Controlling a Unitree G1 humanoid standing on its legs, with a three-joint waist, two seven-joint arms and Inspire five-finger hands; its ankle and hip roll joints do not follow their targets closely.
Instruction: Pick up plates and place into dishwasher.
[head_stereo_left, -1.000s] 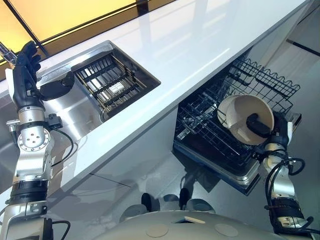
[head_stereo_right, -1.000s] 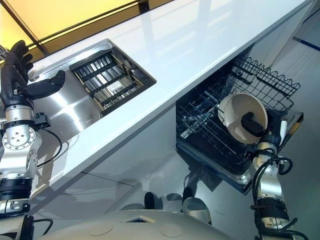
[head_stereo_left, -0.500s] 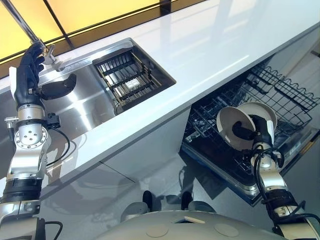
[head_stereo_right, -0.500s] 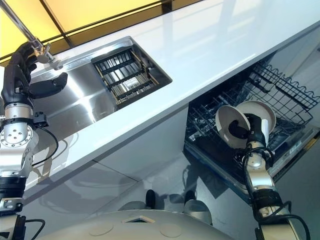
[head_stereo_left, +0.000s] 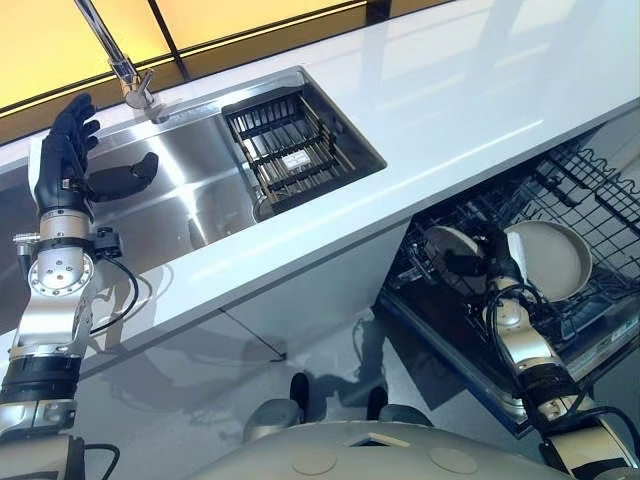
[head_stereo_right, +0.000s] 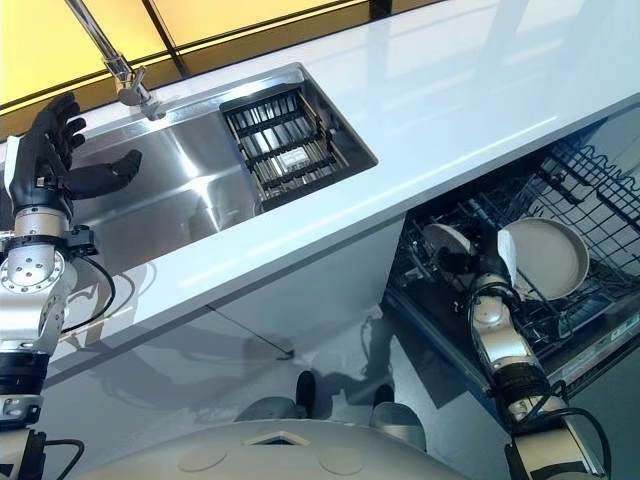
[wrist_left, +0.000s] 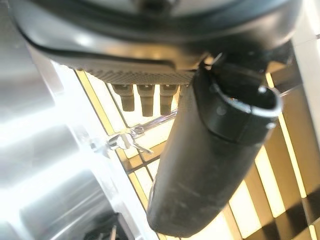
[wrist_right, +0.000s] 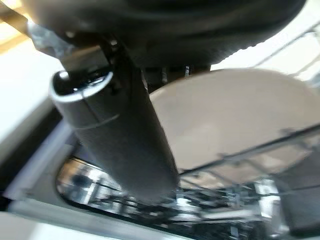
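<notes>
Thumb of the right hand (head_stereo_left: 492, 262) lies dark and cylindrical across the pale face of a round plate (head_stereo_left: 440, 245), with the fingers behind it, and the hand is opening, letting go of the plate. The plate is smooth and cream-coloured and stands nearly on edge, down among the black wires of the dishwasher rack (head_stereo_left: 610, 190). Just beside the hand, on its far side, a second plate (head_stereo_left: 548, 260) of the same matt cream stands upright in the rack (this one looks broader, with a shallow raised rim), and in the right wrist view a thin rack wire crosses its face. The rack is an open grid of slender dark rods, pulled out below a glossy white countertop (head_stereo_left: 480, 90). Well apart, over the brushed steel sink (head_stereo_left: 200, 195), the left hand (head_stereo_left: 65, 165) is raised with its fingers spread and straight and its thumb standing out sideways, holding nothing. A black ribbed drainer basket (head_stereo_left: 295, 150) sits in the sink's right end, and a slim chrome faucet (head_stereo_left: 125, 70) rises at its back edge.
</notes>
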